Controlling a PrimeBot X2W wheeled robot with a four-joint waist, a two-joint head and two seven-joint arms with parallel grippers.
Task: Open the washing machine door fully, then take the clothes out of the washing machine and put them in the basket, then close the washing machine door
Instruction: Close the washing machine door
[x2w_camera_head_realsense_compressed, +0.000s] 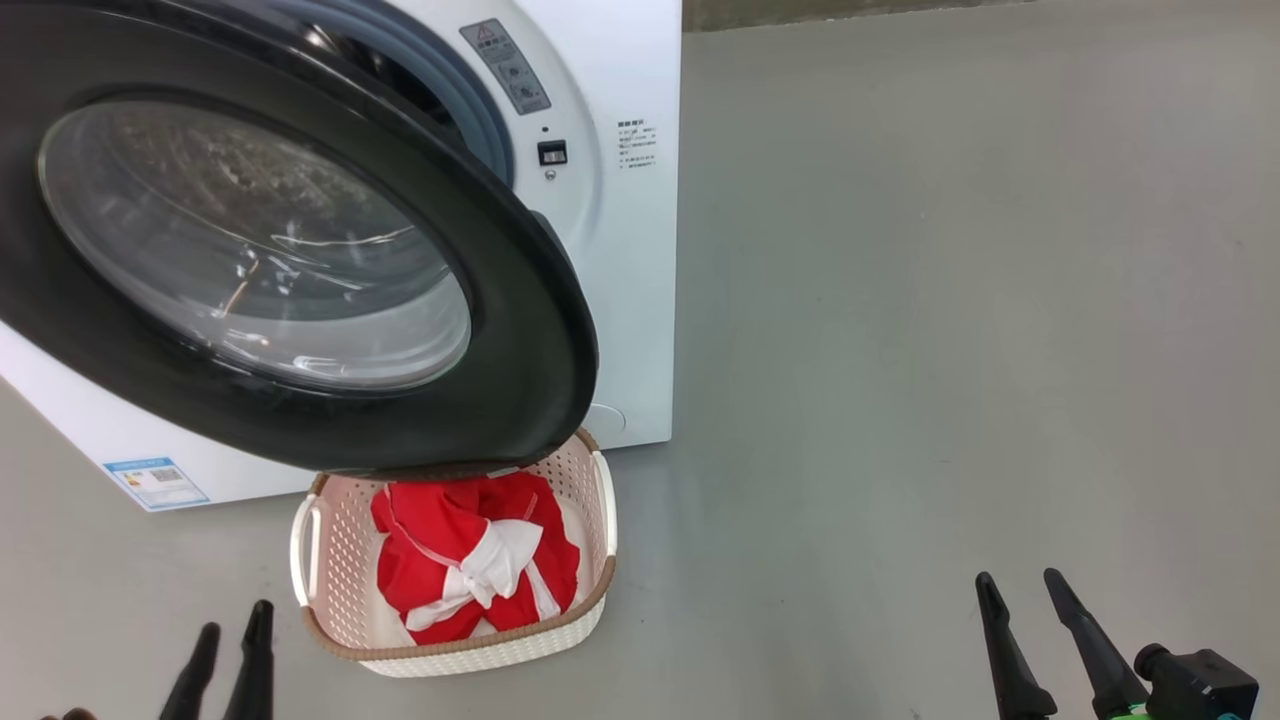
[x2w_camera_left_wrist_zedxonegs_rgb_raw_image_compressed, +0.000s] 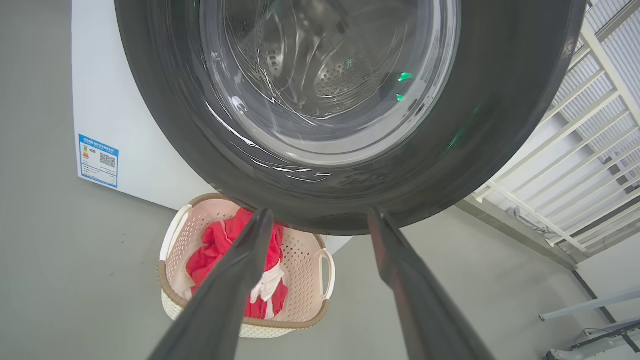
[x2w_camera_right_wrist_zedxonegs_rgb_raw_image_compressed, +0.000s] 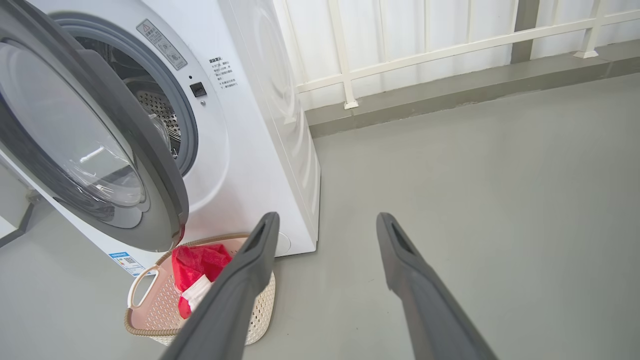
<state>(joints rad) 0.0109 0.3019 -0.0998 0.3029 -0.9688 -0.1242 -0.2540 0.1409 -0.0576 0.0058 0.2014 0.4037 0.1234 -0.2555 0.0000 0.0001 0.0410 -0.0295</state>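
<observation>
Nearest the robot, over the grey floor (x2w_camera_head_realsense_compressed: 900, 400), the left pincer (x2w_camera_head_realsense_compressed: 235, 618) and right pincer (x2w_camera_head_realsense_compressed: 1018, 576) hang spread and empty. Just beyond, the bright red garments with white trim (x2w_camera_head_realsense_compressed: 470, 560) lie in the cream perforated plastic basket (x2w_camera_head_realsense_compressed: 340, 570), under the round glossy black-rimmed glass door (x2w_camera_head_realsense_compressed: 520, 330). That door stands swung out from the big white front-loading washing machine (x2w_camera_head_realsense_compressed: 640, 300), so unloading looks done and only closing seems left.

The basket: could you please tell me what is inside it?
The clothes, red and white, lie in the basket; the washing machine door hides its far end.
</observation>
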